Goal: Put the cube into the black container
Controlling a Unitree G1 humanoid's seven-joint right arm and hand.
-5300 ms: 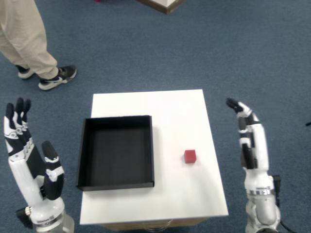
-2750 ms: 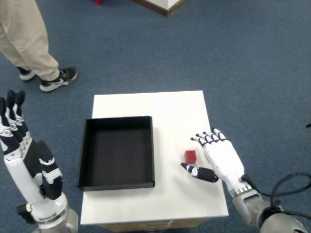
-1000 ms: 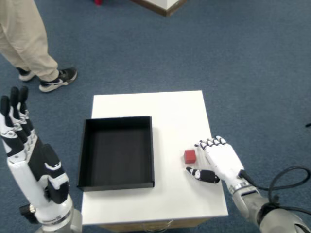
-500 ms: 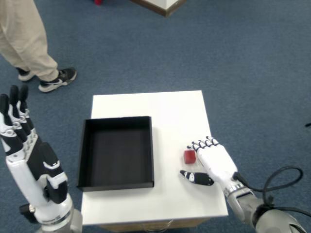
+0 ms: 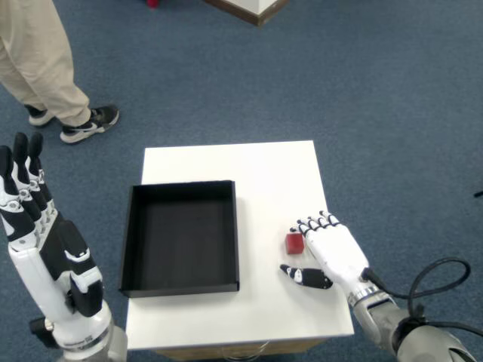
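A small red cube (image 5: 294, 243) rests on the white table (image 5: 264, 173), to the right of the black container (image 5: 181, 236). My right hand (image 5: 326, 253) lies flat over the table just right of the cube, its fingertips (image 5: 309, 224) touching or nearly touching the cube's far right side. The thumb (image 5: 303, 276) is spread out below the cube. The hand is open and holds nothing. The container is a shallow square tray with nothing inside it.
My left hand (image 5: 45, 256) is raised with straight fingers off the table's left edge. A person's legs and shoes (image 5: 89, 121) stand on the blue carpet at the upper left. A wooden-edged object (image 5: 253, 7) shows at the top.
Over the last second my right hand slid left toward the cube until its fingers reached it. In the last half second nothing visibly moved.
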